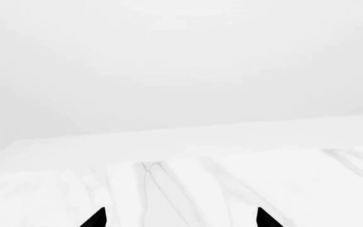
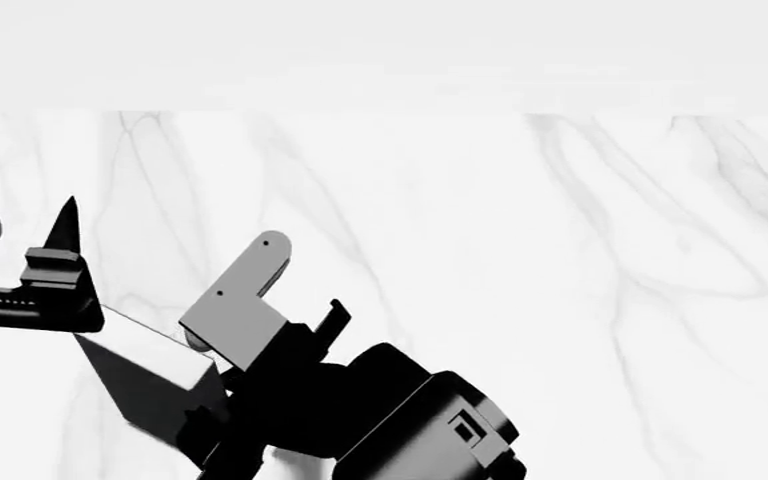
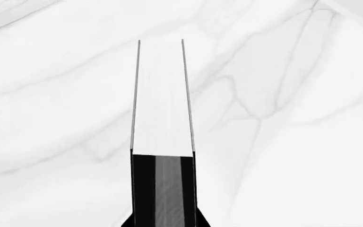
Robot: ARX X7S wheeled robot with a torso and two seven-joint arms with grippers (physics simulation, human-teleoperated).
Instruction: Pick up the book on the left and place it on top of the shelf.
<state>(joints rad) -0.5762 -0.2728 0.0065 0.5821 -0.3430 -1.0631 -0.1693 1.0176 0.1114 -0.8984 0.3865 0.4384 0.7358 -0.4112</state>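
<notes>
Black-covered book (image 3: pixel 161 109) clamped edge-on between the right fingers (image 3: pixel 162 189), white page edges facing out, held above the marble desk (image 3: pixel 295 142). Left fingers (image 1: pixel 257 218) spread apart, holding nothing, over the desk.

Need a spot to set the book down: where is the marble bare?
Bare: the table's whole right half and the far strip along its back edge, in the head view. Crowded: near left, where the left gripper and the right gripper clamping the book sit.
</notes>
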